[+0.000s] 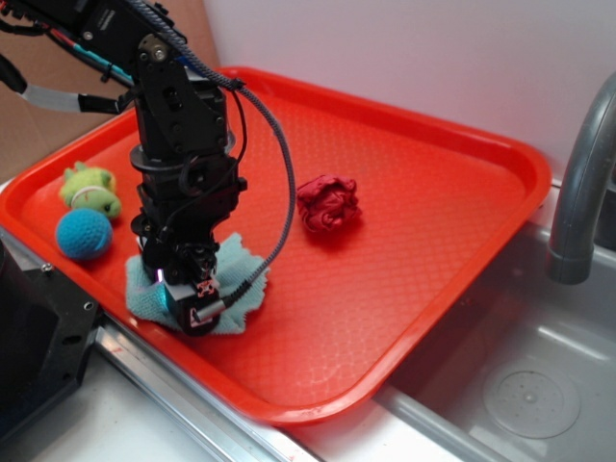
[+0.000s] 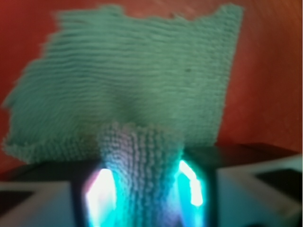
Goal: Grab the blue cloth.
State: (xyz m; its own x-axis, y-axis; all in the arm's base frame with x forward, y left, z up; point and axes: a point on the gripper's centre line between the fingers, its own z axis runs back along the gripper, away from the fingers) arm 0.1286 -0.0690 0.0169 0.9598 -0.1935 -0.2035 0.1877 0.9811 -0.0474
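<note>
Exterior looks down obliquely; wrist peers close; both share blue cloth (image 1: pixel 241 279).

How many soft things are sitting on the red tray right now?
4: blue cloth pinched in the gripper, blue ball, green plush by it, red wad mid-tray. Arm may hide more.

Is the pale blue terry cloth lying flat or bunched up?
Mostly flat on the red plastic tray, but the pale blue terry cloth has one ridge pinched up inside the black gripper.
</note>
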